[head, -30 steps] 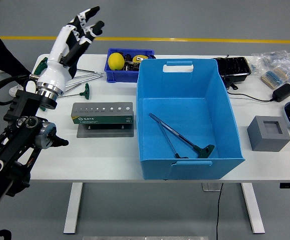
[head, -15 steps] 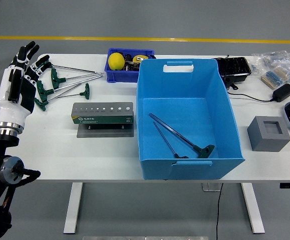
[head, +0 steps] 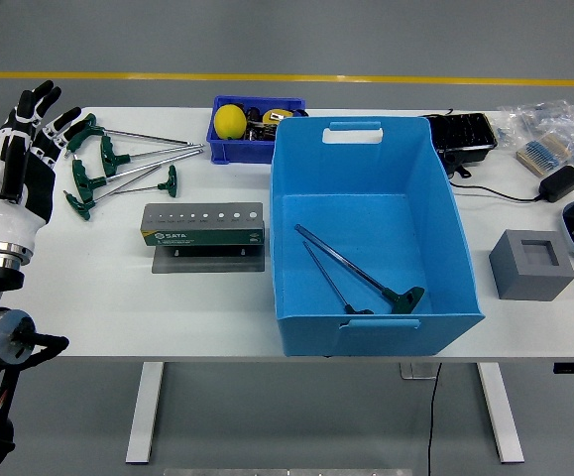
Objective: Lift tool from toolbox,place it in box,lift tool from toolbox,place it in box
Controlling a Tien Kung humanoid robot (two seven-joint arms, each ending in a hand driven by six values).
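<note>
Two T-handle tools [head: 361,283]: lay inside blue box [head: 445,233].
Left hand [head: 21,164]: raised at table's left edge, fingers extended, empty.

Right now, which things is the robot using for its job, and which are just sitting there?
For the job: T-handle tools, tool holder, blue box, left hand.

Just sitting: blue bin, grey block, black tray, brush.
</note>
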